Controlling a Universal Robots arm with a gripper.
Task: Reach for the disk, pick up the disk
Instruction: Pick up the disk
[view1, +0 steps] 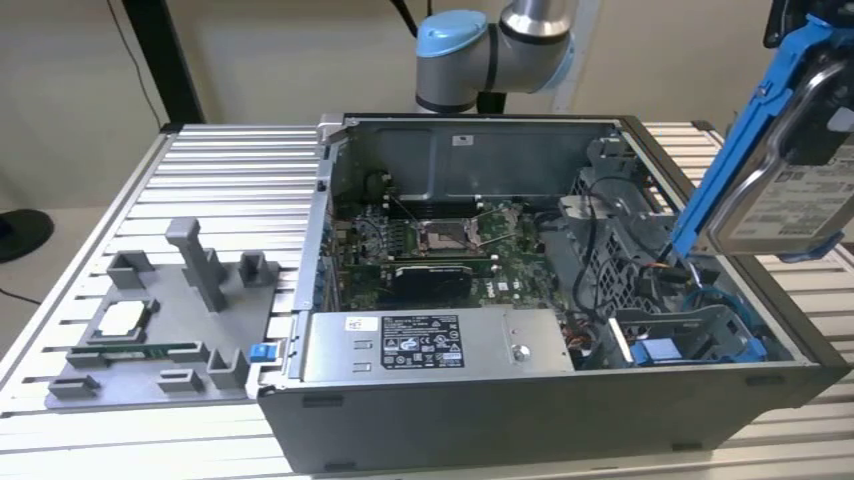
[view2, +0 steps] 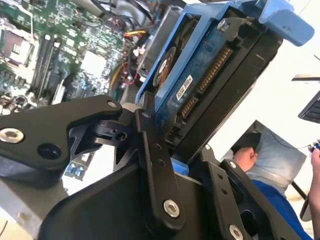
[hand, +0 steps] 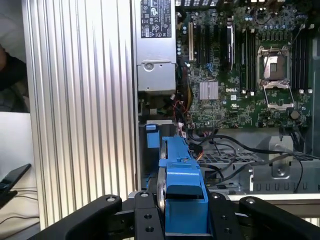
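Fingers (hand: 147, 220) of my gripper (hand: 182, 220) are clamped on the disk (view2: 210, 85): in the first wrist view the black links close in on both sides of its blue bracket (hand: 182, 190), and in the second wrist view the drive stands straight out from between them, connector edge and circuit board facing the camera. So the disk lies directly ahead of my claw, its long axis running on outward from the grip.

In the exterior view the disk (view1: 787, 190) hangs high at that view's right, clear above the open computer case (view1: 534, 400), tilted, with its labelled face turned toward the camera and a blue rail along its edge. Below it, in the near corner of the case, sits the blue drive bay (view1: 674, 340), well apart from the disk. I judge the pick done, the drive lifted free.

The frame's edge cuts off the disk's upper end in the exterior view. Where my pads actually meet the bracket is hidden behind the black links themselves. Beyond the motherboard (hand: 240, 75) and the power supply (view1: 427, 345), a person's hand (view2: 245, 157) shows past the table.
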